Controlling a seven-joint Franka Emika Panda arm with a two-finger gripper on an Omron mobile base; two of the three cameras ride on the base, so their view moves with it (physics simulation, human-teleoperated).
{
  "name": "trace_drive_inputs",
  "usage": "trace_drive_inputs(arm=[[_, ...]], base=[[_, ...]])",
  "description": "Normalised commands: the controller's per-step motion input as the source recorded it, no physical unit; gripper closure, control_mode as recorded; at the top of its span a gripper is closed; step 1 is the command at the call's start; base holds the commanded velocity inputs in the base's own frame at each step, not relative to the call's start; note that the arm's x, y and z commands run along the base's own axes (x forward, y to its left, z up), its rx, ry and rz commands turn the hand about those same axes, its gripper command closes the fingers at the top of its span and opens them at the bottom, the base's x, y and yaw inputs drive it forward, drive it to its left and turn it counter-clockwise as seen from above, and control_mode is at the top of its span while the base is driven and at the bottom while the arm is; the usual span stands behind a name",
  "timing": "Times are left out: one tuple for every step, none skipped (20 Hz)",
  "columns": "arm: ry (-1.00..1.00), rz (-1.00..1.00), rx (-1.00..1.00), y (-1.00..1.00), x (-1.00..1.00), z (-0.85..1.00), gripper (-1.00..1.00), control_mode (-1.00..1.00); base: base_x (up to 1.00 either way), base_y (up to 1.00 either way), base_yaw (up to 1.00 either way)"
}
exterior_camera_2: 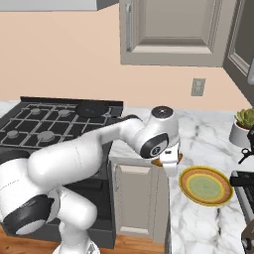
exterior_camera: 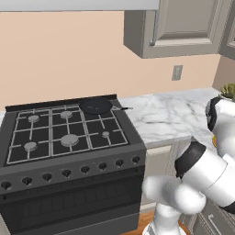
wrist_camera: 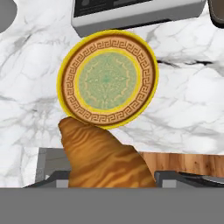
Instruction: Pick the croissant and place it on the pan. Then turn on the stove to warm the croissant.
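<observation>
1. The white arm rises from the base, bends at a dark elbow and reaches forward and to the right, over the edge of the marble counter [exterior_camera_2: 198, 141] beside the stove [exterior_camera: 69, 151].
2. The wrist turns down, so the gripper [exterior_camera_2: 169, 166] points at the counter's front edge, just left of a yellow plate [exterior_camera_2: 206, 186].
3. In the hand view the croissant [wrist_camera: 103, 159] sits between the two dark fingertips [wrist_camera: 168, 177] low in the picture; the gripper is closed around it and holds it.
4. The croissant is orange-brown with darker stripes running across its curved back, and one blunt end points up toward the plate.
5. In the right base view a little of the croissant [exterior_camera_2: 159, 161] peeks out under the hand, just above the counter's edge.
6. The plate [wrist_camera: 108, 78] is round, with a yellow rim, a brown patterned band and a green middle; it lies flat on the marble, and the croissant's tip overlaps its near rim in the hand view.
7. The pan [exterior_camera: 95, 106] sits on the back right burner of the stove, handle pointing right toward the counter, well apart from the croissant.
8. The pan is black, shallow and has nothing in it.
</observation>
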Motion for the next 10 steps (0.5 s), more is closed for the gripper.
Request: trace_drive_inputs(arm=[[0.00, 0.11, -0.05, 0.79, -0.04, 0.58, 1.00, -1.00], [0.00, 0.13, -0.05, 0.74, -0.03, 0.64, 1.00, -1.00], [0.00, 0.16, -0.04, 0.73, -0.04, 0.69, 1.00, -1.00], [0.00, 0.17, -0.03, 0.72, -0.04, 0.72, 1.00, -1.00], [0.00, 0.17, -0.02, 0.69, -0.03, 0.74, 1.00, -1.00], [0.00, 0.18, -0.02, 0.68, -0.05, 0.73, 1.00, -1.00], [0.00, 0.18, -0.01, 0.69, -0.10, 0.69, 1.00, -1.00], [0.00, 0.19, -0.01, 0.67, -0.15, 0.63, 1.00, -1.00], [0.00, 0.19, -0.01, 0.64, -0.22, 0.56, 1.00, -1.00], [0.00, 0.20, 0.00, 0.59, -0.24, 0.49, 1.00, -1.00]], base=[[0.00, 0.00, 0.00], [0.00, 0.00, 0.00], [0.00, 0.00, 0.00], [0.00, 0.00, 0.00], [0.00, 0.00, 0.00], [0.00, 0.00, 0.00], [0.00, 0.00, 0.00], [0.00, 0.00, 0.00], [0.00, 0.00, 0.00], [0.00, 0.00, 0.00]])
